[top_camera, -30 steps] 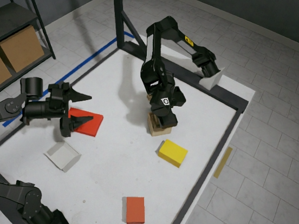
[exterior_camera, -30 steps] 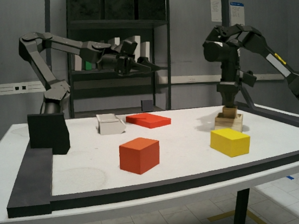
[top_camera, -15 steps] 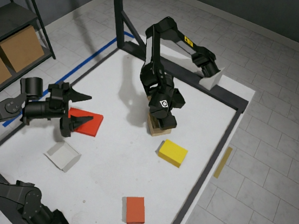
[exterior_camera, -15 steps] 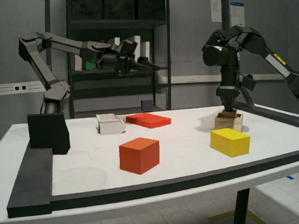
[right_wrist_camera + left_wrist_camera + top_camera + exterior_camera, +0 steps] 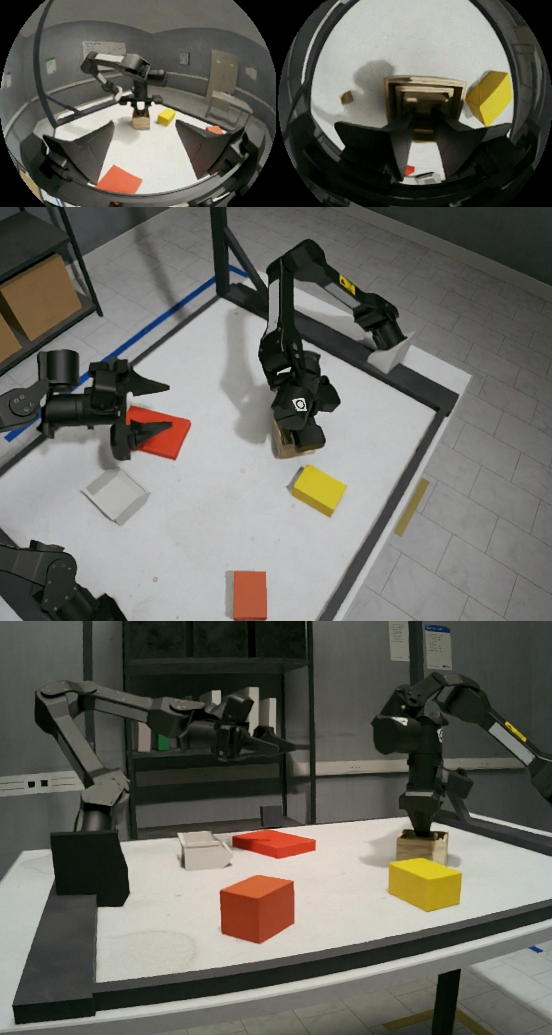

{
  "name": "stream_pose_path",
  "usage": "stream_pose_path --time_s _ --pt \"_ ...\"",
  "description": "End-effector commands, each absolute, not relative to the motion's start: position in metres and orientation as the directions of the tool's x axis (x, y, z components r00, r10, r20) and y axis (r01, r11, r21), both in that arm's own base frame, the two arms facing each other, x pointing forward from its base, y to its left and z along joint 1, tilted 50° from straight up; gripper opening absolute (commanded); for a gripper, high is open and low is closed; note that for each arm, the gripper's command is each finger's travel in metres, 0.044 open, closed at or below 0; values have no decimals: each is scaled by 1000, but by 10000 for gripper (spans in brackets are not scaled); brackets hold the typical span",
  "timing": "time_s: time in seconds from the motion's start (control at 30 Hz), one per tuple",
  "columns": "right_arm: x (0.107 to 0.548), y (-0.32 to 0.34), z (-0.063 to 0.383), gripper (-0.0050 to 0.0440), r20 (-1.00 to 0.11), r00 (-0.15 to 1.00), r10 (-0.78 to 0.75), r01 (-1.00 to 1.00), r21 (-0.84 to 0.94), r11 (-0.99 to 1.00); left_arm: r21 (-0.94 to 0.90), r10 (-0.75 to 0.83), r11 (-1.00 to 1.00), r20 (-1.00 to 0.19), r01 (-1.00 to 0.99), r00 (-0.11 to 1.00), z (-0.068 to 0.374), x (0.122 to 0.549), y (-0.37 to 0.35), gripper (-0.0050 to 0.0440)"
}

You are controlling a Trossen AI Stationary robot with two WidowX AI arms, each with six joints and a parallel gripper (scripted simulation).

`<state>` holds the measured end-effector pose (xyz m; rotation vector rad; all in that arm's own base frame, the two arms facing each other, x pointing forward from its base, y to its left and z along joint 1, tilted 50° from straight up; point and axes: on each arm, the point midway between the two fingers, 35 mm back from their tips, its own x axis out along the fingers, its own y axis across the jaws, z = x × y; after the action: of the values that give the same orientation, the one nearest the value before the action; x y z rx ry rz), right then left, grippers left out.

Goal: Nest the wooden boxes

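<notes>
The left claw [image 5: 301,438] [image 5: 422,833] [image 5: 422,111] [image 5: 141,115] pointed straight down into the nest [image 5: 290,452] [image 5: 422,851] [image 5: 426,79] [image 5: 141,124], right of centre in the exterior view. Its fingers stood partly apart, low in the boxes; whether they pinched the inner one or had let it go could not be told. The nest sat open side up on the table [image 5: 200,517] [image 5: 165,901] [image 5: 429,42] [image 5: 153,159], rims one inside another in the left wrist view.

One small box [image 5: 346,97] lay outside, well apart from the nest, at the left of that view, and the claw would have to cross that way for it. Which way its long axis ran was too small to tell. The left arm was judged the nearer. The right claw [image 5: 170,406] [image 5: 292,748] [image 5: 144,124] hung wide and unladen at the left of the top view, above the red slab [image 5: 172,439] [image 5: 274,843] [image 5: 119,180].

The next move likely called for a clean release and a straight lift, since a sideways start could drag the inner box. The yellow block [image 5: 320,489] [image 5: 425,883] [image 5: 491,97] [image 5: 167,116] stood on the opposite side of the nest, out of that path.

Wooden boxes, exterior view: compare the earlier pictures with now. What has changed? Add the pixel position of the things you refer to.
The left gripper [image 5: 299,427] [image 5: 422,833] [image 5: 422,111] moved down, and the small box [image 5: 417,99] sank into the large box [image 5: 290,452] [image 5: 415,852] [image 5: 387,97] [image 5: 141,124]. Whether it was let go, I cannot tell. The right gripper [image 5: 170,406] [image 5: 294,748] [image 5: 144,124] and yellow block [image 5: 319,489] [image 5: 425,883] [image 5: 489,99] [image 5: 167,116] stayed put.
</notes>
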<state>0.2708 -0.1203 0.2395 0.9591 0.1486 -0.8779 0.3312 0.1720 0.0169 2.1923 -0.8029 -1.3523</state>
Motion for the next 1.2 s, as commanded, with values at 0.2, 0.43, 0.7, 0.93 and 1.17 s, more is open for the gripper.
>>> stream_pose_path --time_s 0.2,0.43,0.7,0.93,1.17 --pt "270 -119 241 400 -468 661 -586 704 658 268 625 -669 -740 -647 -248 365 14 337 165 168" --pt "270 -119 241 400 -468 661 -586 704 658 268 619 -664 -745 -651 -250 367 9 340 163 168" --pt "270 -119 241 400 -468 661 -586 704 658 268 622 -666 -743 -649 -248 368 8 340 161 168" --pt "270 -119 241 400 -468 661 -586 704 658 268 617 -663 -746 -650 -251 372 12 340 160 168" --pt "270 -119 241 400 -468 661 -586 704 658 268 617 -663 -746 -651 -252 368 10 341 161 168"
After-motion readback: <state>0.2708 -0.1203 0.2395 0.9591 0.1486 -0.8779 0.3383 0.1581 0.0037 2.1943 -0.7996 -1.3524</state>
